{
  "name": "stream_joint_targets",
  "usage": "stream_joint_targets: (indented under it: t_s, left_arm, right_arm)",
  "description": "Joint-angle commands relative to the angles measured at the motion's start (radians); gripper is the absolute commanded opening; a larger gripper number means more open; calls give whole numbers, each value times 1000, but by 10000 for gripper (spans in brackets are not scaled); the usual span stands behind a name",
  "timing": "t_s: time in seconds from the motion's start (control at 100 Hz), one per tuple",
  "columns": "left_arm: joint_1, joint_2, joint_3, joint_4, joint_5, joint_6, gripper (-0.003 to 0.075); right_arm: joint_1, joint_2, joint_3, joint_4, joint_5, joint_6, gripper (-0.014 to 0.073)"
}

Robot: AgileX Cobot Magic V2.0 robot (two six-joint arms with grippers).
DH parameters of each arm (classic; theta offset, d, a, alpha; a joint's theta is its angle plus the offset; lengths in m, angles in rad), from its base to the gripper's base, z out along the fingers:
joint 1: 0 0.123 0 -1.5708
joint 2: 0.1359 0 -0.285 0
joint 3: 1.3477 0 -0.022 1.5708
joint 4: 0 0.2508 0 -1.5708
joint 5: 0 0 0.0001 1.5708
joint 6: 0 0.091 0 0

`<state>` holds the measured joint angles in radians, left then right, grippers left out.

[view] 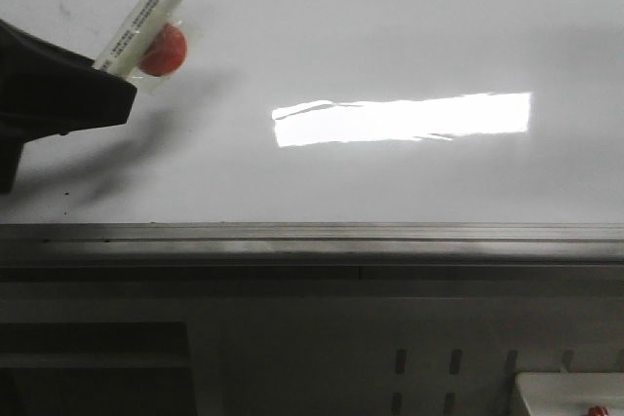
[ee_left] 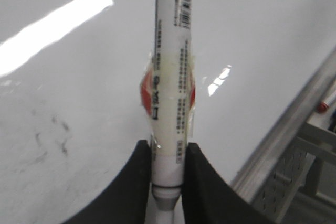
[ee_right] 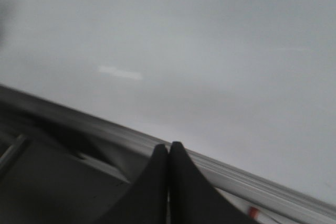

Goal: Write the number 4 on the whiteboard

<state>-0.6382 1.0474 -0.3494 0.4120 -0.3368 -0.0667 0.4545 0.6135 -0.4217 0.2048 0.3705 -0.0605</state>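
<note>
Whiteboard (view: 390,26) beneath marker-gripping left tool (ee_left: 167,182)

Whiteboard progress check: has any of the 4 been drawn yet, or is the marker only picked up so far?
Done: the left claw is shut on the marker. In hand: it holds the marker over the whiteboard; its tip is out of frame, so contact cannot be judged. Left: the whole 4. No black stroke shows, only faint grey smudges in the left wrist view. The right claw is shut and empty by the frame edge.
</note>
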Motion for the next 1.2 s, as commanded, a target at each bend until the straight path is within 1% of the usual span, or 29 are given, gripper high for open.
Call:
stream_joint_targets:
  t_s: [0.0, 0.05, 0.08, 0.15, 0.17, 0.22, 0.41, 0.64, 0.75, 0.79, 0.84, 0.91, 0.94, 0.95, 0.96, 0.98, 1.03, 1.07, 1.12, 1.15, 1.17, 1.18, 1.19]
  left_arm:
    - [-7, -38, -11, 167, -108, 2, -20]
    - [-7, -45, -3, 255, -130, 2, -20]
    - [-7, -47, 2, 311, -150, 1, -20]
    - [-7, -49, 16, 375, -211, 1, -20]
    - [-7, -49, 19, 383, -230, 1, -20]
    - [-7, -47, 30, 385, -260, 1, -20]
    - [-7, -47, 53, 398, -269, 1, -20]
    - [-7, -47, 57, 395, -281, 1, -20]
    - [-7, -47, 57, 395, -283, 1, -20]
    - [-7, -47, 57, 395, -283, 1, -20]
    - [-7, -47, 57, 395, -285, 1, -20]
    - [-7, -47, 57, 395, -287, 1, -20]
    - [-7, -47, 57, 395, -293, 1, -20]
    - [-7, -47, 57, 395, -294, 1, -20]
    - [-7, -47, 57, 395, -298, 1, -20]
    - [-7, -47, 57, 395, -301, 1, -18]
    - [-7, -47, 57, 395, -307, 1, 1]
    - [-5, -47, 57, 380, -303, 1, 45]
    - [-3, -49, 57, 326, -291, 1, 130]
    - [-3, -53, 57, 286, -271, 1, 206]
    - [-3, -59, 57, 252, -258, 1, 239]
    - [-3, -59, 57, 228, -253, 1, 272]
    - [-3, -64, 57, 215, -248, 1, 288]
  right_arm:
    - [151, 45, -91, 1, -93, -45, 49]
    - [236, 74, -125, -10, -112, -50, 144]
    - [287, 93, -148, -13, -117, -50, 220]
    - [360, 152, -191, -13, -120, -50, 356]
    - [369, 170, -199, -13, -118, -50, 384]
    - [395, 212, -228, -13, -118, -50, 419]
    - [413, 351, -300, -15, -189, -50, 414]
    - [491, 448, -366, -17, -218, -55, 414]
    - [500, 480, -382, -17, -242, -63, 413]
    - [500, 489, -386, -17, -242, -63, 392]
    - [500, 491, -387, -17, -238, -63, 328]
    - [500, 492, -387, -17, -215, -63, 156]
    - [500, 493, -387, -17, -206, -63, 48]
    - [500, 493, -387, -17, -204, -63, 26]
    - [500, 493, -387, -17, -200, -63, -18]
    - [500, 493, -387, -17, -200, -63, -62]
    - [498, 493, -387, -17, -198, -63, -64]
    - [498, 493, -387, -21, -198, -64, -64]
    - [498, 493, -387, -48, -198, -64, -65]
    - [498, 493, -387, -60, -203, -64, -64]
    - [498, 493, -387, -60, -205, -64, -64]
    - [498, 493, -387, -60, -205, -64, -64]
    - [498, 493, -387, -60, -205, -64, -64]
